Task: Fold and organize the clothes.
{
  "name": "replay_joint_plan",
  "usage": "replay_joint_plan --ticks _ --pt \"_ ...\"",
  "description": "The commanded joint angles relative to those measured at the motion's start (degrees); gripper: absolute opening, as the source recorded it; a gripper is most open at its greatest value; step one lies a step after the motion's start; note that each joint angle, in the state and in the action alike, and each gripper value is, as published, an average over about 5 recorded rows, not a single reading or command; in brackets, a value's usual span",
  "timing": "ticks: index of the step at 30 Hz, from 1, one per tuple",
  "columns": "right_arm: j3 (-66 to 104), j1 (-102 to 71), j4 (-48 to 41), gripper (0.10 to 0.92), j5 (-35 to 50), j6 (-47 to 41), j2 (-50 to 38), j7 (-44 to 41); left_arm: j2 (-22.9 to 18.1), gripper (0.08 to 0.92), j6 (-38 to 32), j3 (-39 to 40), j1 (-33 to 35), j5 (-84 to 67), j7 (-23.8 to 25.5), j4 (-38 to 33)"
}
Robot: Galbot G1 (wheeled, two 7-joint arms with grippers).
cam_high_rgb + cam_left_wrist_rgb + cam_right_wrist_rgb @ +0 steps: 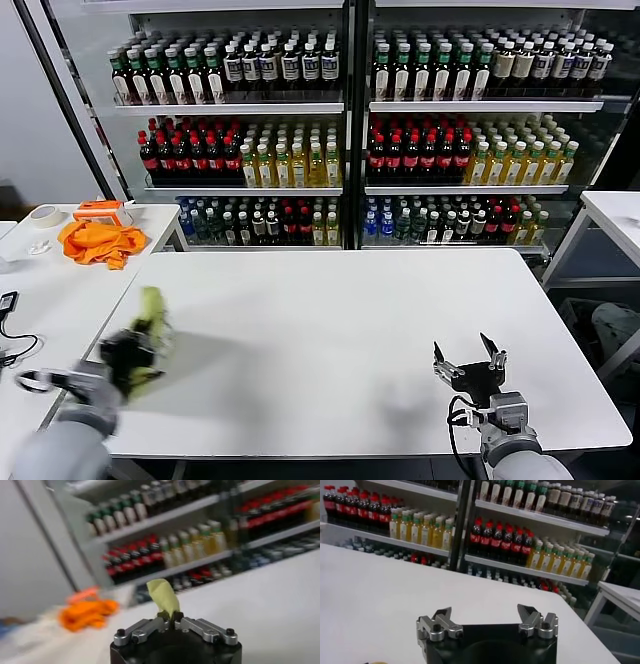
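Observation:
The lime yellow-green T-shirt hangs bunched and blurred at the left edge of the white table. My left gripper is shut on it and holds it well above the table. In the left wrist view a fold of the shirt sticks up from between my shut left gripper. My right gripper is open and empty above the table's front right part. It also shows in the right wrist view, with nothing between its fingers.
A bright orange cloth, an orange box and a tape roll lie on a side table at the left. Drink shelves stand behind the table. Another white table is at the right.

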Motion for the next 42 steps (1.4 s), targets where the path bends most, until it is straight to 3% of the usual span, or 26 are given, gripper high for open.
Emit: replay_joint_plan --ticks 1,15,23,26,33,38,42 --pt "-0.24 0.56 -0.11 0.823 -0.29 -0.18 0.36 0.02 -17.16 0.102 0.06 25.26 -5.43 13.18 1.22 2.18" --pt "0.44 0.57 0.76 0.823 -0.58 -0.39 -0.62 -0.2 -23.91 0.102 -0.34 25.86 -16.31 1.22 -1.16 12.16" --pt "0.7 0.63 0.72 0.823 -0.45 -0.44 -0.66 -0.56 -24.56 0.109 -0.64 26.94 -17.77 -1.44 -2.66 13.67" --pt "0.44 0.97 0.33 0.823 -0.46 -0.43 -0.72 -0.96 -22.81 0.153 -1.8 26.7 -19.51 -2.61 -1.76 13.79" --pt "-0.47 2.67 -0.49 0.823 2.54 -0.24 -1.28 -2.87 -13.48 0.35 -5.4 20.06 -23.23 -5.47 0.52 10.37" --pt "-6.05 7.05 -1.61 0.823 11.77 -3.27 -0.44 -3.28 -7.43 0.497 -12.83 11.8 -18.33 3.03 6.33 10.13" --pt "-14.13 12.39 -3.73 0.823 16.08 -6.17 1.81 -2.46 -5.29 0.609 -16.08 7.82 -13.21 9.08 7.94 9.1"
